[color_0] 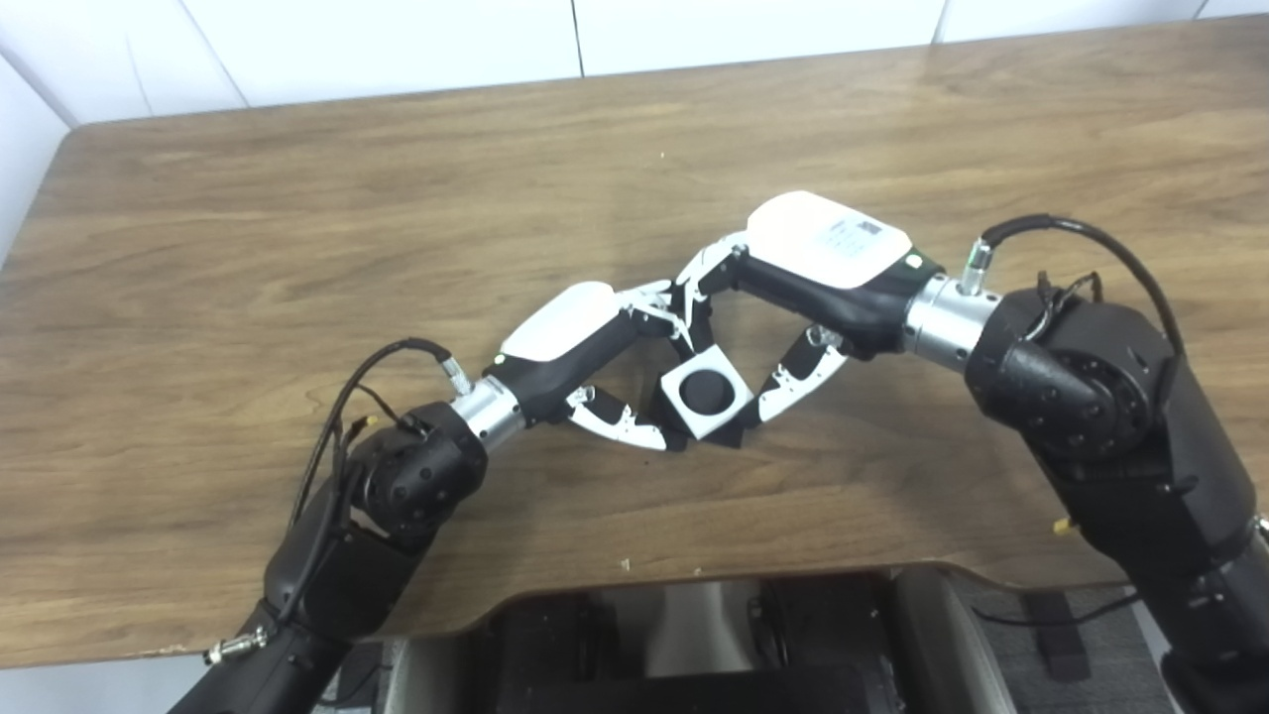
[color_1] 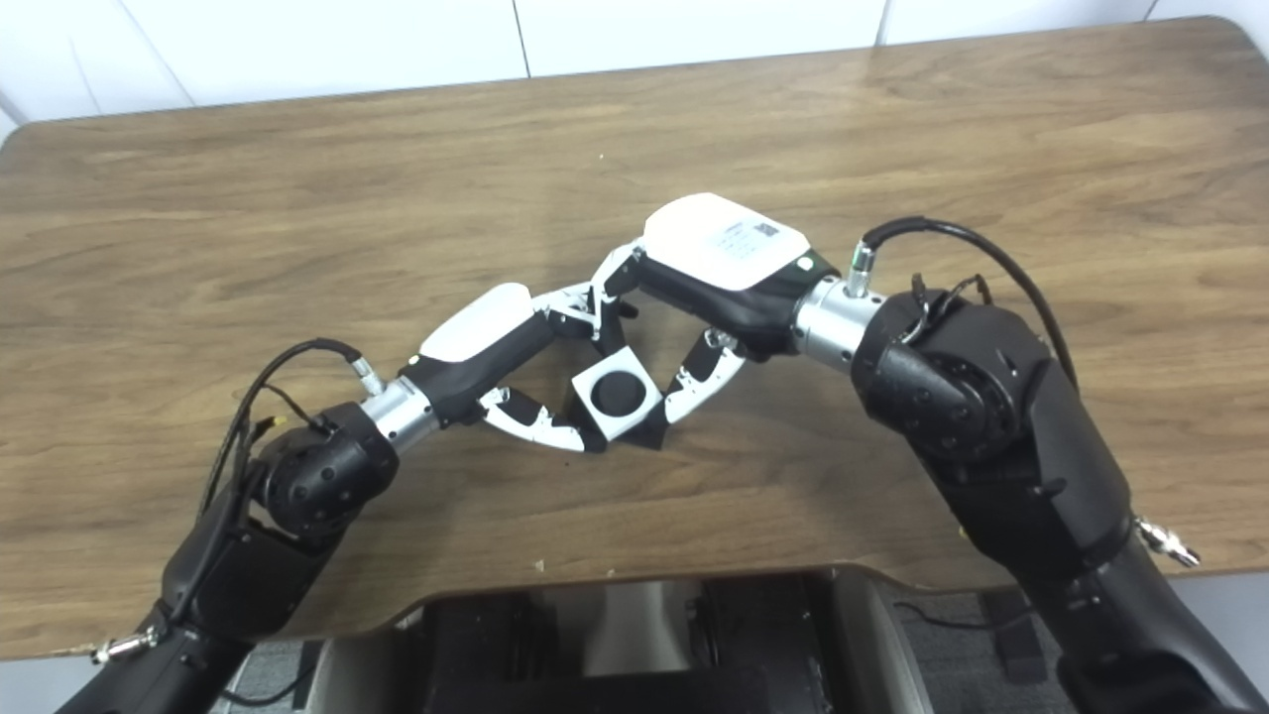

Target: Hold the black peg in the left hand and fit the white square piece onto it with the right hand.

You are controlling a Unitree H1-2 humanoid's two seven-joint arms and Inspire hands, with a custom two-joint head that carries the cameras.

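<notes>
Spanning nearly the whole view, a brown wood-grain tabletop (color_0: 297,248), white wall panels (color_0: 397,40) behind its far edge and a dark base with a pale column visible below its near edge. Coming in from the bottom right, the bulky black right arm (color_0: 1110,416), a looped black cable (color_0: 1091,238) at its wrist, and from the bottom left the slimmer black left arm (color_0: 377,506), likewise with a thin cable (color_0: 347,397) arching over the wrist. Meeting near the middle of the tabletop, the two hands angled toward each other, white backs upward. Right robot hand (color_0: 813,268), the larger in view, reaching leftward, upper fingers (color_0: 704,268) curled down over the far side of the white square piece (color_0: 706,397), thumb (color_0: 793,382) pressed against its right edge: pinching that piece. Left robot hand (color_0: 585,347) reaching rightward, fingers (color_0: 654,302) at the piece's upper left, thumb (color_0: 620,421) along its lower left edge, closed around what sits beneath. Turned like a diamond between both hands, the white square piece, low over the tabletop or on it, cannot tell which. Showing as a round dark disc in the piece's central hole, the black peg (color_0: 702,392), its shaft hidden below the piece and behind the left fingers. Touching along the top of the piece, fingertips of both hands.
</notes>
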